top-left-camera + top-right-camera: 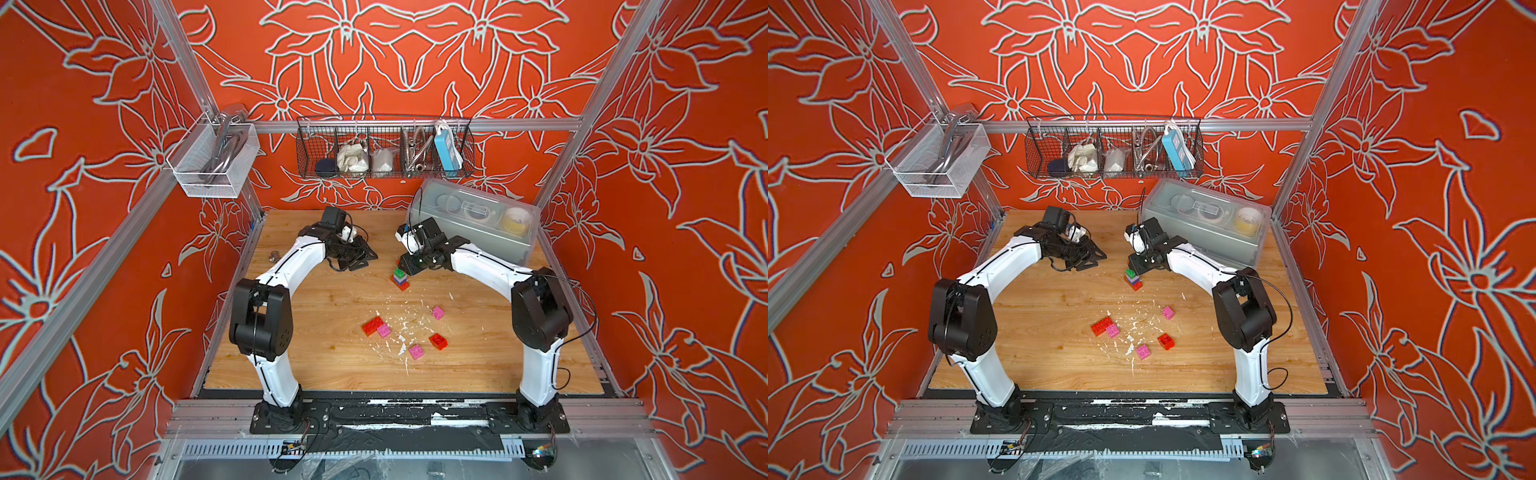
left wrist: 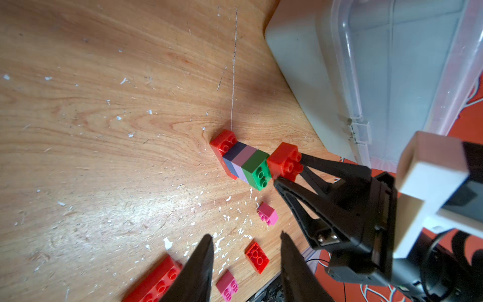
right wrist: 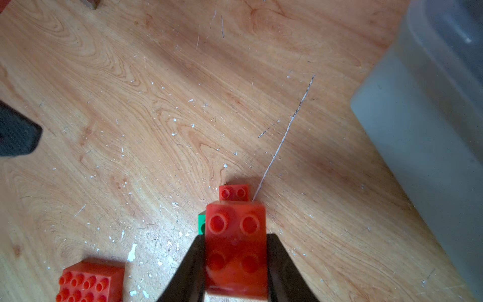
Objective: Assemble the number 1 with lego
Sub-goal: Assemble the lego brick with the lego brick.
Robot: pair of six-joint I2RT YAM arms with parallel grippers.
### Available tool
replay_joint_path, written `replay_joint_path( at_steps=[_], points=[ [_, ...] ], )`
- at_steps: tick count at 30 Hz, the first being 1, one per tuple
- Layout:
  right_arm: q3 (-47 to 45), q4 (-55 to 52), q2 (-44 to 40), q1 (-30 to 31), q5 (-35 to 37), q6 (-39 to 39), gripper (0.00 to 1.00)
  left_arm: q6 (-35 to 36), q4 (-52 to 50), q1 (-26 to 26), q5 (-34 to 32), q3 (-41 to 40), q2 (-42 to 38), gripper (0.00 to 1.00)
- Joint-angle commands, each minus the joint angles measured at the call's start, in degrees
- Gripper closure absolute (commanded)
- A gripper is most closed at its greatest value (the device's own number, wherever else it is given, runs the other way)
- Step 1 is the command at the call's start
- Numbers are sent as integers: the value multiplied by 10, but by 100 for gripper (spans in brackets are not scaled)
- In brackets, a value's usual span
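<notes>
In both top views the right claw [image 1: 405, 268] [image 1: 1136, 270] hangs tips-down just over the brick stack [image 1: 400, 279] [image 1: 1133, 279], which stands on the wooden table [image 1: 316, 365] [image 1: 1042, 365] with green on top and red at the base; what the claw grips is mostly hidden here; the left claw [image 1: 365, 255] [image 1: 1096, 258] hovers across from it, apart from the stack; well back from both claws, toward the arm bases, lie a long red brick [image 1: 371, 325] [image 1: 1101, 325] touching a pink brick [image 1: 383, 330] [image 1: 1112, 331], and other pink and red bricks scattered near them; behind the right claw sits a clear plastic box [image 1: 478, 232] [image 1: 1208, 232]. In the left wrist view the left claw [image 2: 245, 235] has its jaws apart with nothing between them; beyond its tips the right claw [image 2: 288, 170] pinches a red brick [image 2: 283, 160] set right against the green brick [image 2: 256, 167] at the stack's top, over lilac, blue and the red base brick [image 2: 224, 142]; whether it is pressed on I cannot tell. In the right wrist view the right claw [image 3: 236, 261] is closed on the red brick [image 3: 236, 235], studs facing the camera; just past it peep a sliver of the green brick [image 3: 201, 222] and the red base brick [image 3: 234, 193]; a many-studded red brick [image 3: 90, 281] lies off to one side of the claw.
</notes>
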Motion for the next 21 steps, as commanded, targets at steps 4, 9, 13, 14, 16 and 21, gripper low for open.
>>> replay_joint_path(
  at_steps=[4, 9, 13, 14, 16, 21],
  points=[
    [-20, -7, -5, 3, -7, -17, 78, -11, -9, -10, 12, 19, 23, 57],
    [-32, -7, -12, 9, -6, -27, 78, -17, -9, -20, 14, 30, 36, 56],
    [-33, -6, -12, 9, -3, -25, 78, -22, -9, -26, 15, 36, 45, 56],
    [-33, -7, -12, 10, -2, -25, 78, -23, -9, -26, 16, 36, 46, 56],
    [-32, -4, -15, 11, -1, -26, 78, -24, -9, -27, 16, 37, 47, 56],
    [-31, -1, -32, 10, 16, -23, 78, -24, -9, -30, 16, 36, 47, 55]
  ],
)
